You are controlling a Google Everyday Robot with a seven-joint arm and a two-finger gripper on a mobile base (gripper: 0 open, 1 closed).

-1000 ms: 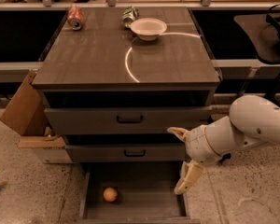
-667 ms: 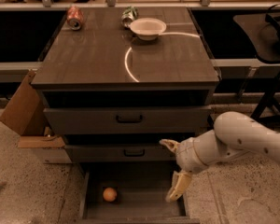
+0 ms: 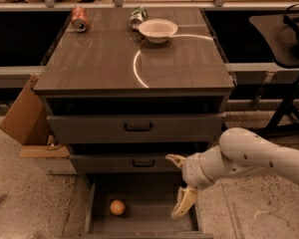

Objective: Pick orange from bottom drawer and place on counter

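The hand (image 3: 180, 182), fingers spread, hovers over bottom drawer (image 3: 144, 217), right of orange (image 3: 117, 207).

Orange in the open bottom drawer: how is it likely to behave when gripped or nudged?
The orange is round and sits loose on the flat floor of the bottom drawer, so a nudge would probably roll it. Its curved skin may slip in the pincer, which hangs open to its right, over the drawer.

orange (image 3: 117, 207) located in bottom drawer (image 3: 144, 219), left part | gripper (image 3: 179, 184) positioned at drawer's right side, apart from orange | bowl (image 3: 158, 30) and can (image 3: 79, 19) set at counter (image 3: 114, 63) rear | box (image 3: 22, 114) placed left of counter
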